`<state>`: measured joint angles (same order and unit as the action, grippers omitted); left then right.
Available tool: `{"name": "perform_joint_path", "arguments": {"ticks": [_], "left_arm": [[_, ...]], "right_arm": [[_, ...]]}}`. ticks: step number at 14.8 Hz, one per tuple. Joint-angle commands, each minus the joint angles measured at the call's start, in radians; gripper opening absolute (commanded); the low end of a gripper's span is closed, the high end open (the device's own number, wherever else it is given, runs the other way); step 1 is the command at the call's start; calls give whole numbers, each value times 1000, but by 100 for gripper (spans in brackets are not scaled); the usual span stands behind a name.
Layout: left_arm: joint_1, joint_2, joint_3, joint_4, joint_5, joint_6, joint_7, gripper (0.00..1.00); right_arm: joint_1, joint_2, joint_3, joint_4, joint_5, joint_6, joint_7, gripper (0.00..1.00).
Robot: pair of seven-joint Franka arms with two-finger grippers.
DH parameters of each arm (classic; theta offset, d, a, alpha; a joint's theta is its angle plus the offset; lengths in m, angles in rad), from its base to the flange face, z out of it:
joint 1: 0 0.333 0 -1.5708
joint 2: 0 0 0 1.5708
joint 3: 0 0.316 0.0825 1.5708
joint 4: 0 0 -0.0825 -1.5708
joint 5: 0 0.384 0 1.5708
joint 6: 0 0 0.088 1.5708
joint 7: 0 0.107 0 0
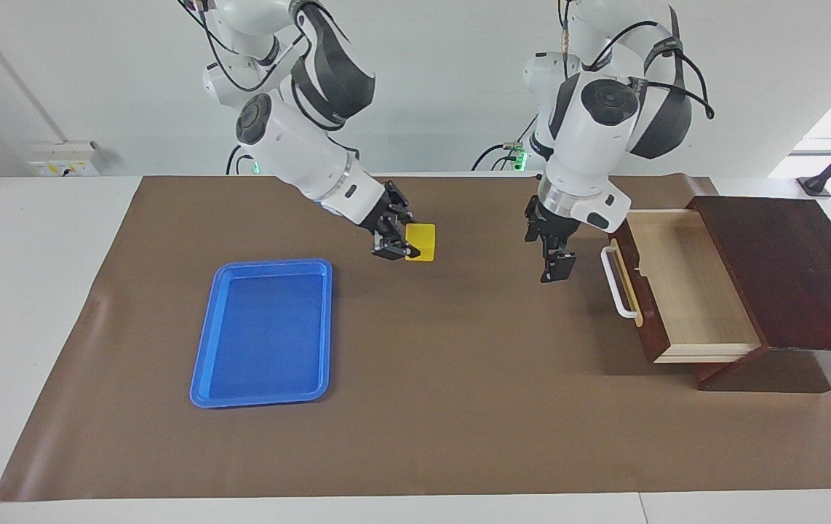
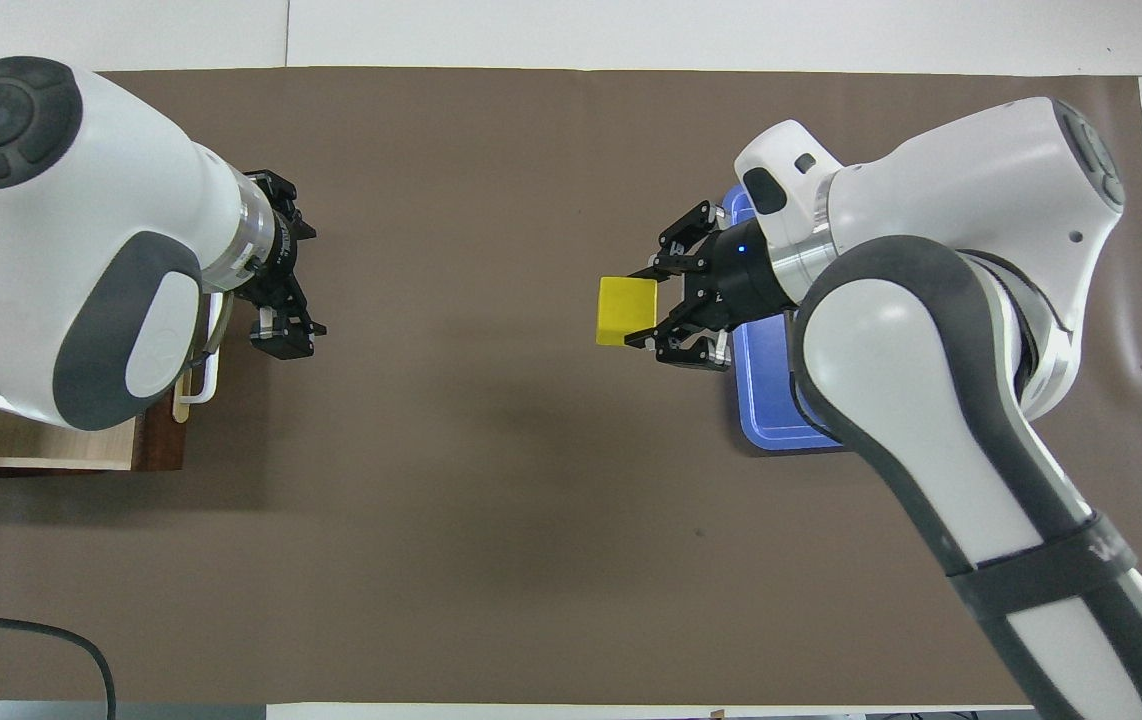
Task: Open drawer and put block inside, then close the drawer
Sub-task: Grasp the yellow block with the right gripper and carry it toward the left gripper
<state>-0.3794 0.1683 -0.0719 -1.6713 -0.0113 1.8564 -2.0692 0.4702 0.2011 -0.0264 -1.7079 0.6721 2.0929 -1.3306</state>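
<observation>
- Right gripper (image 1: 402, 244), upper centre of the facing view, pinches the small yellow cube block (image 1: 420, 241) above the brown mat (image 1: 415, 407).
- Left gripper (image 1: 557, 266) hangs with fingers spread, empty.
- Dark wooden drawer (image 1: 685, 291), centre right, stands pulled out.

both arms raised; right fingers (image 1: 394, 246) clamped, left fingers (image 1: 557, 273) spread.

Right tool (image 1: 402, 246) gripping block (image 1: 420, 241), drawer (image 1: 681, 284) open
</observation>
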Motion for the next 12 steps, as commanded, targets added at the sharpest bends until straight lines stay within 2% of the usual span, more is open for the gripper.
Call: {"name": "perform_joint_path", "arguments": {"ticks": [1,3,12], "left_arm": [[-47,3,14,1,-13,9,-31,100],[-100,43,14,14,-13,-8,-35,100],[-139,60,-3,51,-64,-13,-63,100]], "right_arm": [[47,17,-3,8,-25,51,24,0],[61,17,-3,4,-25,71,36,0],[82,17,-3,-9,-25,108,57,0]]}}
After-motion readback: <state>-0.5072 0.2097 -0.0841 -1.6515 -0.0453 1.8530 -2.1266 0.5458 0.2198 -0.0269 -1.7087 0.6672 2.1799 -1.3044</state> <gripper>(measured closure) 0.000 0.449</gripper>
